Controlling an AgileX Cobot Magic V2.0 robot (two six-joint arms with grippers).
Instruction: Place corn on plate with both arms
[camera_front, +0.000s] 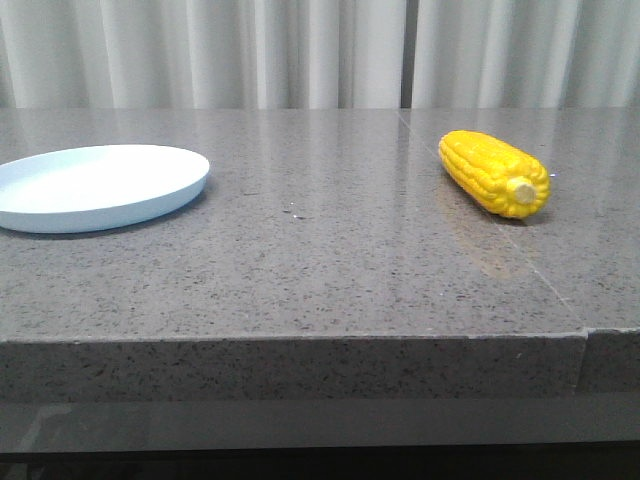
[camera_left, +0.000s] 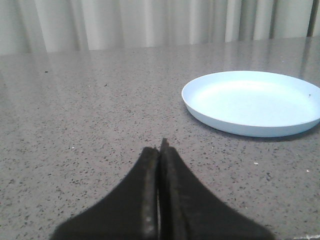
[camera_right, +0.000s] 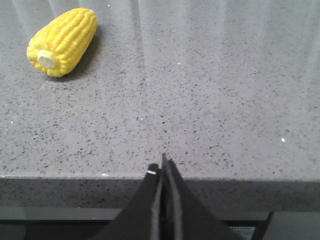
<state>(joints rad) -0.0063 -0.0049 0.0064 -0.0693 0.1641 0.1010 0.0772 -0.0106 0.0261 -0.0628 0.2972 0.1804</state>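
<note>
Nothing on the round, smooth plate (camera_front: 100, 186). Bumpy yellow corn (camera_front: 494, 172) far off to the right on the speckled gray stone table (camera_front: 330, 260). Left gripper (camera_left: 161, 150) and right gripper (camera_right: 163, 165) pinched closed, holding nothing.

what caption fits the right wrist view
Shut right end effector at the counter edge, corn lying untouched beyond it.

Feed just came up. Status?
Left gripper and right gripper shut, empty. Corn on table, right; plate left, bare. Nothing between.
</note>
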